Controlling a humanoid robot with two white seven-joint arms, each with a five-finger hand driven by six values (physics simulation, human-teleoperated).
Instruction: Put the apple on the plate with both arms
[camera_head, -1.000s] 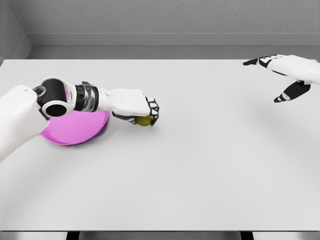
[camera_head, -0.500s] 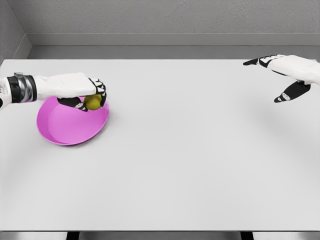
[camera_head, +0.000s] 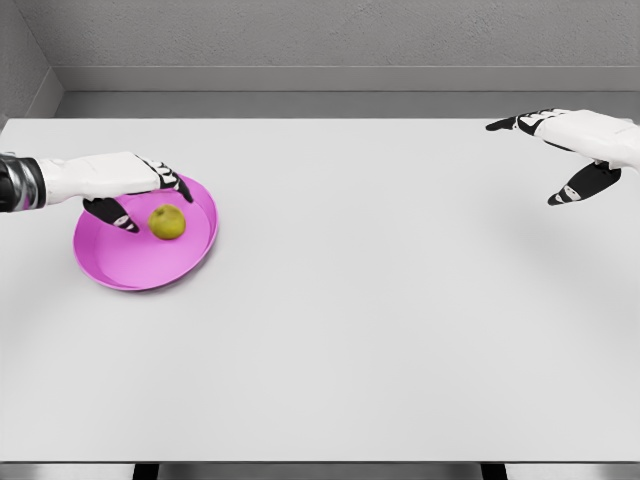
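table (camera_head: 360, 330): white, wide | plate (camera_head: 130, 268): pink, on table at left | apple (camera_head: 167, 222): yellow-green, resting on plate | left hand (camera_head: 135, 190): over plate's far side just beside apple, fingers (camera_head: 120, 220) spread, holding nothing | right hand (camera_head: 575, 150): far right above table, fingers spread, empty

The left hand (camera_head: 130, 185) covers the plate's (camera_head: 140, 270) far rim; both forearms run off the side edges, and the tabletop (camera_head: 380, 330) is cropped too.
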